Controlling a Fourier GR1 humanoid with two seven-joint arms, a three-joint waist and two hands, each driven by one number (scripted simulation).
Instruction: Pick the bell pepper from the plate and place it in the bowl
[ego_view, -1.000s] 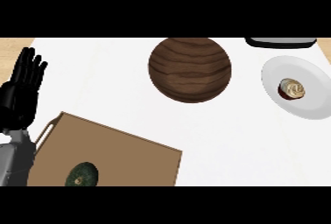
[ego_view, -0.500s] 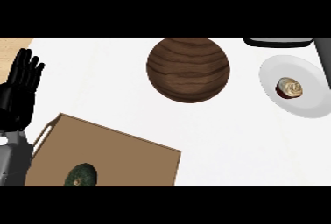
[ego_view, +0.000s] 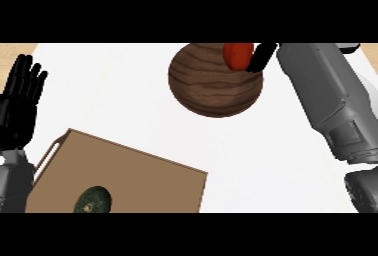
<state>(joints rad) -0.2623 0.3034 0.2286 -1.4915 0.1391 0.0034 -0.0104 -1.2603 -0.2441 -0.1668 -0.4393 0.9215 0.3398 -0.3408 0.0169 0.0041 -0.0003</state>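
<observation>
1. White counter top (ego_view: 133, 100), a strip of pale wood showing at the far corners. I read everything here from the head view alone.
2. My right hand (ego_view: 260, 56) is at the top edge, black fingers curled round the red bell pepper (ego_view: 238, 55). The pepper sits over the far rim of the brown wooden bowl (ego_view: 214, 82); I cannot tell whether it touches the rim.
3. The plate is mostly out of sight.
4. Left hand (ego_view: 21, 107) rests open at the left edge, fingers up. Leave it there.
5. Nearer me: a brown cutting board (ego_view: 125, 175) with a dark green round fruit (ego_view: 92, 200) on it. Well apart from the bowl, not in play.
6. Step in hand, as I judge it: the release. I would bring the pepper in toward the bowl's middle and lower it before opening the fingers, so it cannot roll off the rim onto the counter.
7. Forearm hides what lies to the right.
</observation>
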